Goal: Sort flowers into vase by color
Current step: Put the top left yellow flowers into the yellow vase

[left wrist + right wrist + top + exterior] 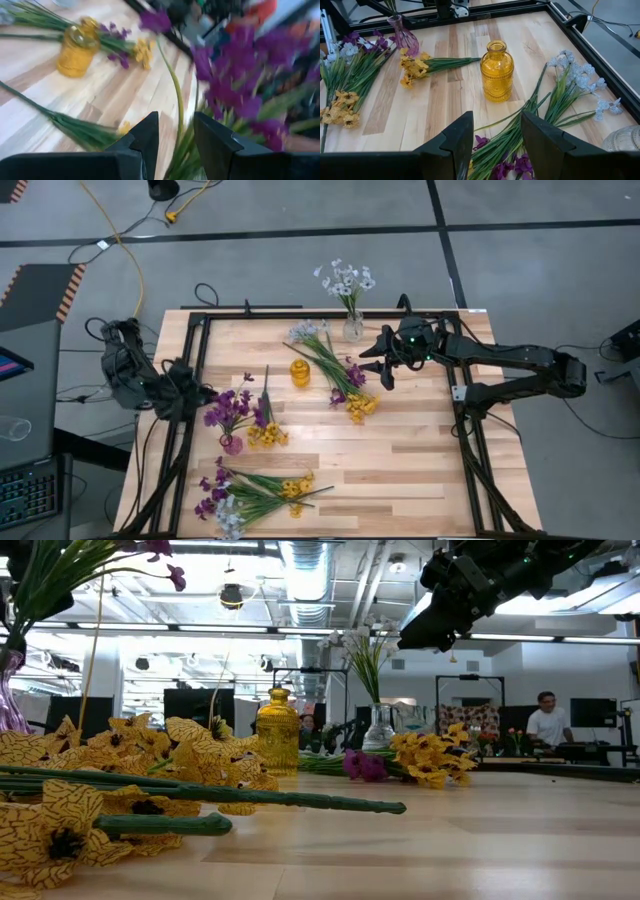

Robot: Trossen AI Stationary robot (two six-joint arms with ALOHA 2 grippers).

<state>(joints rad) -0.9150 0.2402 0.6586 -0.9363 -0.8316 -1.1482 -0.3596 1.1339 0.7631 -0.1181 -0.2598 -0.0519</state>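
My left gripper (200,395) (175,140) is open beside the purple blossoms (230,408) (235,75) standing in the purple vase (231,444). Their green stems (178,115) rise between its fingers, and I see no touch. My right gripper (378,365) (496,142) hangs open above a mixed heap of purple, yellow and pale-blue sprays (335,370) (520,135) lying on the table. The yellow vase (300,373) (496,72) stands next to that heap. White sprays stand in the clear vase (353,328).
A yellow spray (266,432) (420,67) lies by the purple vase. Another mixed bunch (250,495) (100,790) lies at the near left corner. A black frame (470,430) runs around the table. The near right part of the wooden top is bare. A person (545,725) stands in the room beyond.
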